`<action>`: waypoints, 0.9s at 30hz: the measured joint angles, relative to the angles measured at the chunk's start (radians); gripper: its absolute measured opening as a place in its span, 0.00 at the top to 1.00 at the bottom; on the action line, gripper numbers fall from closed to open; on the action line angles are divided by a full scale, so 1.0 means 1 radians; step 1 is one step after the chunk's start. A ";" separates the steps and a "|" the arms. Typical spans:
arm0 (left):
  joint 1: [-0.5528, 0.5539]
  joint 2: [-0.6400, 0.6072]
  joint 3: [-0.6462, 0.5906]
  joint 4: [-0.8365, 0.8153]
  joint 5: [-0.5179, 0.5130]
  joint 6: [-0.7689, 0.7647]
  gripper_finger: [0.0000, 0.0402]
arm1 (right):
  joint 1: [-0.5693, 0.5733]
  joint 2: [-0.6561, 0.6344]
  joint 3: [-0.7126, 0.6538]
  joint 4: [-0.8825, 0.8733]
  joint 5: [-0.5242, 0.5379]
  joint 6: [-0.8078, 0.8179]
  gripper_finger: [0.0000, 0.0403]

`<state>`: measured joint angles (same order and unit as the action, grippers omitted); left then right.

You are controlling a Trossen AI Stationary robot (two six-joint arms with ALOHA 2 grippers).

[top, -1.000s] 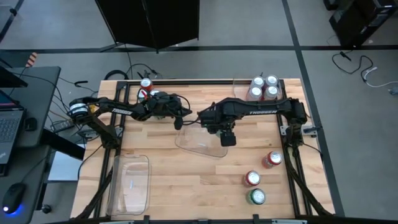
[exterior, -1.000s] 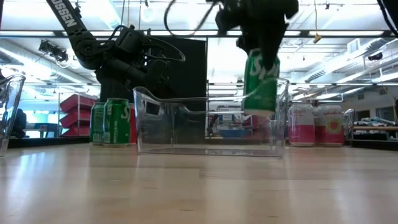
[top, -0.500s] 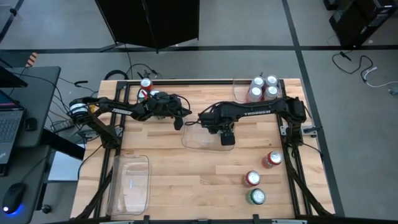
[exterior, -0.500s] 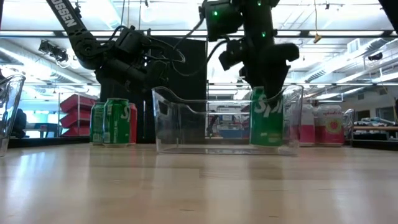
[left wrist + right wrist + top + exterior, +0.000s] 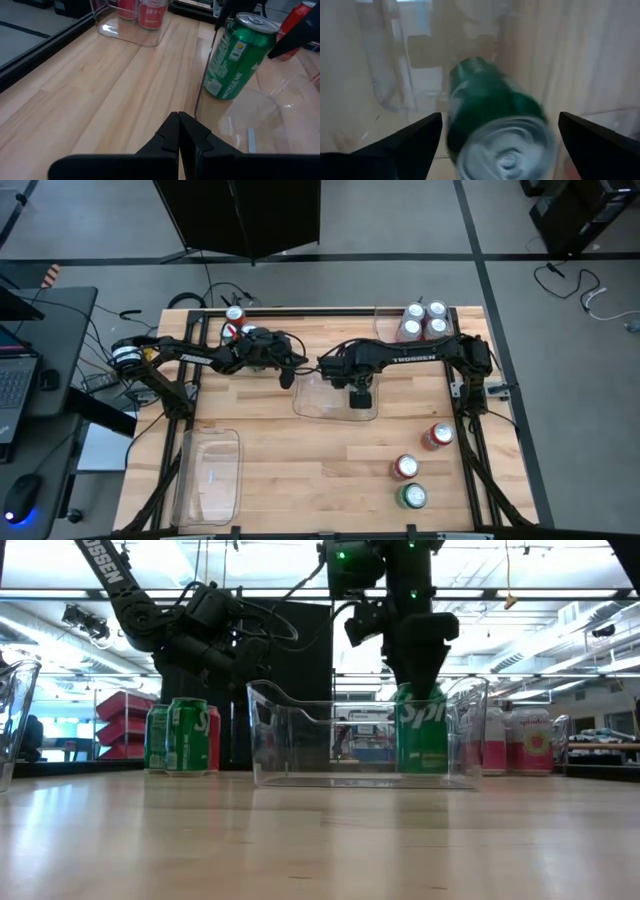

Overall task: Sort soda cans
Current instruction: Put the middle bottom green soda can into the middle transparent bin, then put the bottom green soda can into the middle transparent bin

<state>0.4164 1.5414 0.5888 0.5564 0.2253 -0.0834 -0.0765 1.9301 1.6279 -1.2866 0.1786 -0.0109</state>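
Directly above the green can [image 5: 421,730], right gripper [image 5: 496,135], fingers spread wide apart.

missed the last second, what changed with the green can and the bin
The right tool lowered the green can into the clear bin at mid-table, set it upright on the floor and spread its fingers off it. The bin straightened and slid a little toward the far edge. The left tool, shut, stayed put, as did the other cans and bins.
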 joint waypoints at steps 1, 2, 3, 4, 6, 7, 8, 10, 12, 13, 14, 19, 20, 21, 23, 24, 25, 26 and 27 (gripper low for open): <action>0.000 0.000 0.000 0.000 0.000 0.000 0.99 | 0.000 0.000 0.010 -0.002 0.006 -0.001 0.07; 0.000 0.000 0.000 0.000 0.000 0.000 0.99 | 0.000 0.000 0.019 -0.009 0.008 -0.005 0.10; 0.000 0.000 0.000 -0.001 0.000 0.000 0.99 | 0.000 0.000 0.027 -0.015 0.008 -0.008 0.12; 0.000 0.000 0.000 -0.003 0.000 0.000 0.99 | 0.001 0.000 0.039 -0.022 0.008 -0.009 0.15; 0.000 0.000 0.000 -0.005 0.000 0.000 0.99 | 0.002 0.000 0.066 -0.050 0.008 -0.011 0.19; 0.000 0.000 0.000 -0.006 0.000 0.000 0.99 | 0.002 0.000 0.082 -0.073 0.008 -0.011 0.21; 0.000 0.000 0.000 -0.006 0.000 0.000 0.99 | 0.003 0.000 0.099 -0.095 0.008 -0.010 0.22; 0.000 0.000 0.000 -0.006 0.000 0.000 0.99 | 0.006 0.000 0.140 -0.132 0.008 -0.002 0.25; 0.000 0.000 0.000 -0.006 0.000 0.000 0.99 | 0.010 0.000 0.188 -0.182 0.009 0.009 0.26; 0.000 0.000 0.000 -0.006 0.000 0.000 0.99 | 0.016 0.000 0.212 -0.205 0.009 0.015 0.27; 0.000 0.000 0.000 -0.006 0.000 0.000 0.99 | 0.022 0.000 0.239 -0.231 0.009 0.018 0.27; 0.000 0.000 0.000 -0.009 0.000 0.000 0.99 | 0.074 -0.029 0.301 -0.277 -0.050 0.061 0.30; 0.000 0.000 0.000 -0.009 0.000 0.000 0.99 | 0.089 -0.043 0.301 -0.279 -0.087 0.075 0.31; 0.000 0.000 0.000 -0.009 0.000 0.000 0.99 | 0.107 -0.056 0.301 -0.280 -0.112 0.099 0.32; 0.000 0.000 0.000 -0.009 0.000 0.001 0.99 | 0.153 -0.085 0.288 -0.281 -0.119 0.162 0.35; 0.000 0.000 0.000 -0.010 0.000 0.001 0.99 | 0.179 -0.102 0.276 -0.283 -0.119 0.197 0.38; 0.000 0.000 0.000 -0.013 0.000 0.001 0.99 | 0.207 -0.121 0.261 -0.283 -0.119 0.236 0.41; 0.000 0.000 0.000 -0.014 0.001 0.001 0.99 | 0.240 -0.143 0.242 -0.281 -0.119 0.281 0.45; 0.000 0.000 0.000 -0.016 0.002 0.001 0.99 | 0.272 -0.168 0.221 -0.284 -0.119 0.336 0.49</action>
<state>0.4164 1.5414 0.5888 0.5408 0.2276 -0.0822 0.1954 1.7620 1.8485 -1.5707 0.0593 0.3250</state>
